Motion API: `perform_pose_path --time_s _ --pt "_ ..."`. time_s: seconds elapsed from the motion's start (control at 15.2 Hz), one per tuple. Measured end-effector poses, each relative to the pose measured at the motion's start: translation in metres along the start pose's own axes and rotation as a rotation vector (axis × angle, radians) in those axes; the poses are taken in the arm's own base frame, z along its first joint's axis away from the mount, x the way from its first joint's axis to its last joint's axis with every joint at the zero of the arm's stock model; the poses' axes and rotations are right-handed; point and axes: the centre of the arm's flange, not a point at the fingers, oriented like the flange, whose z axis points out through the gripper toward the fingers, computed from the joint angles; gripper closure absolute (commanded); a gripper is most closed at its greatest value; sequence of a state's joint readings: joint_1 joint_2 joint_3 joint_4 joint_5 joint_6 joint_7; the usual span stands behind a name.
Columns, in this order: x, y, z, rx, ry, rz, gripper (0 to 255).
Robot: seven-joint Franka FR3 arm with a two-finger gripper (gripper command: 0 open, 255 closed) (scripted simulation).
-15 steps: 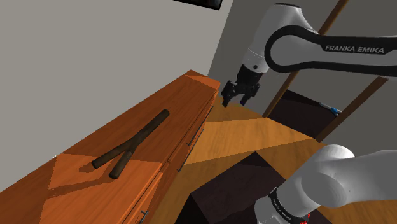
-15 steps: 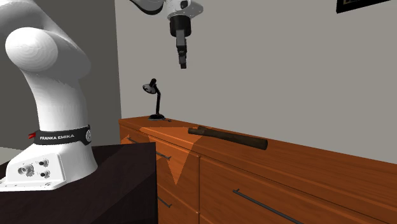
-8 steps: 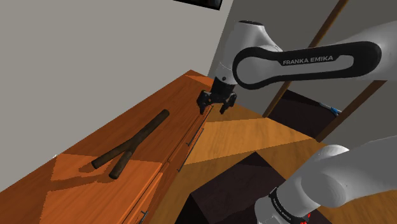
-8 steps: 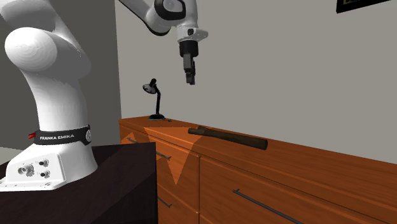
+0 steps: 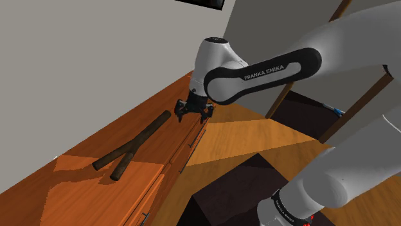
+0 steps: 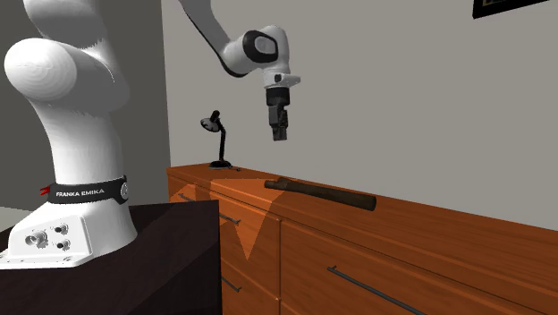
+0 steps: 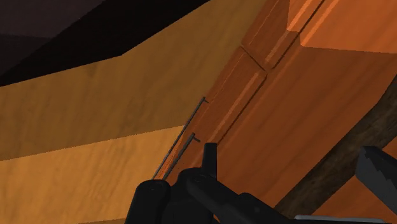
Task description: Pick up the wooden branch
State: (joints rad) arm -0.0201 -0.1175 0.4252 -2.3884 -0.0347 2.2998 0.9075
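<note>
Your end effector point(image 5: 193, 117), released with jaws apart, hangs over the front edge of the counter point(image 5: 71, 192) while the forked branch point(image 5: 132, 146) lies flat further back on that counter, so descending from here risks clipping its thin end and rolling it away

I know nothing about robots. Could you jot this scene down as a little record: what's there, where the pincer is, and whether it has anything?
Arm: white, reaching over the furniture
Pincer: black, open, empty, pointing down
Pincer position: in the air above the dresser, over its front edge, to the side of the branch, not touching it
Branch: dark brown, forked, lying flat on the dresser top
Dresser: orange-brown wood, drawers with thin handles
Lamp: small, black, on the dresser, to the second exterior view's left of the branch
Progress: branch not yet grasped
</note>
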Motion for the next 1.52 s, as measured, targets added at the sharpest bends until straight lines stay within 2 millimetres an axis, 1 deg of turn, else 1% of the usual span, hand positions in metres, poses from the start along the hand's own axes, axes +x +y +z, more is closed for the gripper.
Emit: perform_pose_path --time_s 0.26,0.46,0.59,0.92,1.06,1.25,1.39,1.52 --pt "0.011 -0.040 0.030 -0.003 0.000 0.075 0" --pt "0.022 -0.072 0.058 -0.006 0.000 0.132 0" --pt "0.032 -0.087 0.078 -0.008 0.000 0.171 0" --pt "0.050 -0.132 0.120 -0.013 -0.001 0.265 0" --pt "0.060 -0.150 0.135 -0.015 -0.001 0.303 0" --pt "0.080 -0.178 0.162 -0.019 0.000 0.361 0" --pt "0.088 -0.186 0.175 -0.021 0.000 0.386 0" --pt "0.090 -0.190 0.187 -0.022 0.001 0.393 0"
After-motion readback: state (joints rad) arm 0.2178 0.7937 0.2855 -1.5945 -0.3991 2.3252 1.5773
